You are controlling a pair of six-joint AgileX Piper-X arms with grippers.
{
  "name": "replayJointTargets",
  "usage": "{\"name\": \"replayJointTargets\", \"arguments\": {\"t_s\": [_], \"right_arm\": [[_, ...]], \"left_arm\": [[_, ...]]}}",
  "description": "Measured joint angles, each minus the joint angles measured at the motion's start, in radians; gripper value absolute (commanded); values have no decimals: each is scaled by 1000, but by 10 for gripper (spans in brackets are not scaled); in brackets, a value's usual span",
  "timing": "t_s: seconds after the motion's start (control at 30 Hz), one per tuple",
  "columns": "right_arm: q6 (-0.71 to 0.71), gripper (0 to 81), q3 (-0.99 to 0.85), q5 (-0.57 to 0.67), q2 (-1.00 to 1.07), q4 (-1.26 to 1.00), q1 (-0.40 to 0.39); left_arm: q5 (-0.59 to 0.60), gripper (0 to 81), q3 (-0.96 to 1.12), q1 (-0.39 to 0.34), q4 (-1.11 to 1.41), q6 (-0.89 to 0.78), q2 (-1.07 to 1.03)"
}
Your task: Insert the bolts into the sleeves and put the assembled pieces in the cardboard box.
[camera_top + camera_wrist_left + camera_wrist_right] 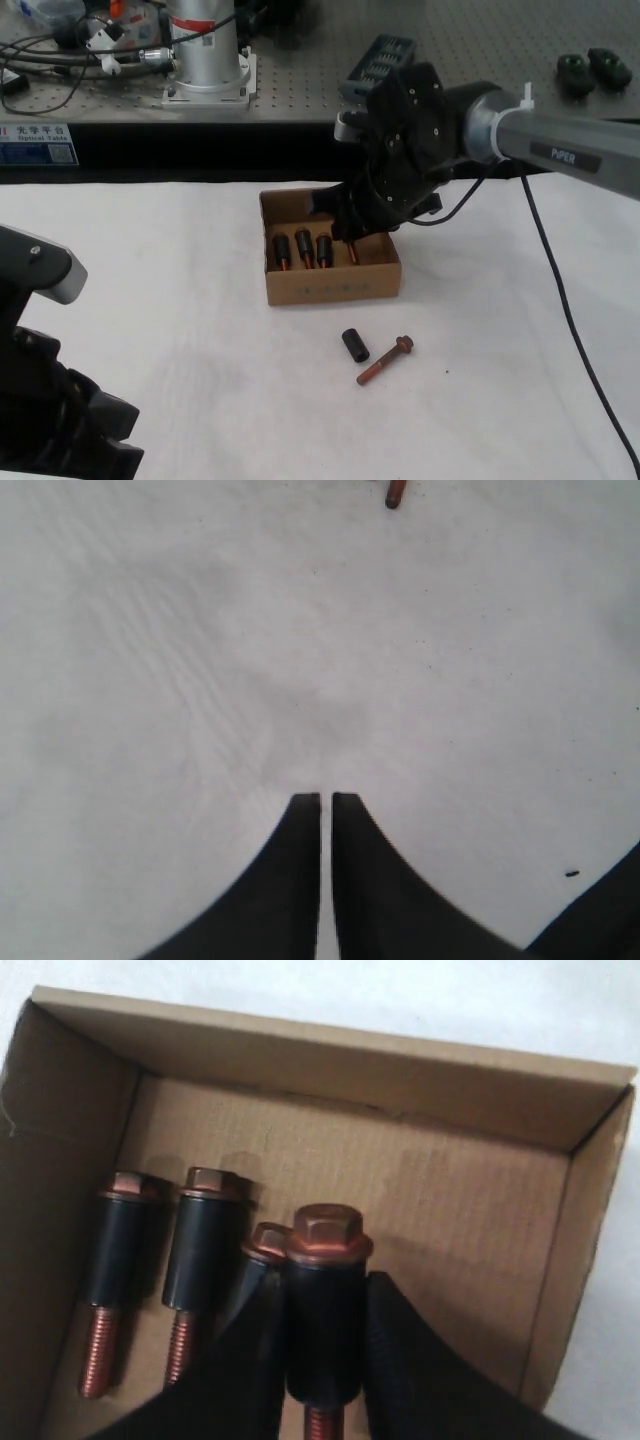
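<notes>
Holding one assembled piece [325, 1320], the right gripper [324, 1295] sits over the cardboard box [330, 285], fingers clamped on the black sleeve part, copper head sticking out past the fingertips. We can't tell if the piece touches the box floor yet. Three finished pieces [200, 1250] lie side by side inside the box. The held one has its long axis roughly parallel to theirs, and it is just beside the last in the row, over the bare part of the floor. We judge this as the drop-off step: the release needs only the fingers to part, with the axis kept along the row so it doesn't land across a neighbour. One loose sleeve [354, 345] and one loose bolt [386, 361] lie on the white cloth [150, 300] just in front of the box, near each other but apart, the bolt lying slantwise to the box's front wall. The left gripper [326, 800] is well away from the box, fingers pressed together on nothing, well above the cloth. The right arm is nearer the loose pair.
</notes>
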State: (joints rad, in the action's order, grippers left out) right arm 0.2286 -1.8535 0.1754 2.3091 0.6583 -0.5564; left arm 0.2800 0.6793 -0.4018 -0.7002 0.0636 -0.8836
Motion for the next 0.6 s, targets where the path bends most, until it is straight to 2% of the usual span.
{"name": "replayJointTargets", "arguments": {"t_s": [0.2,0.6], "right_arm": [[1,290,0,0,0,11,-19],[1,296,0,7,0,11,-25]], "left_arm": [[0,33,0,0,0,0,0],[0,33,0,0,0,0,0]]}}
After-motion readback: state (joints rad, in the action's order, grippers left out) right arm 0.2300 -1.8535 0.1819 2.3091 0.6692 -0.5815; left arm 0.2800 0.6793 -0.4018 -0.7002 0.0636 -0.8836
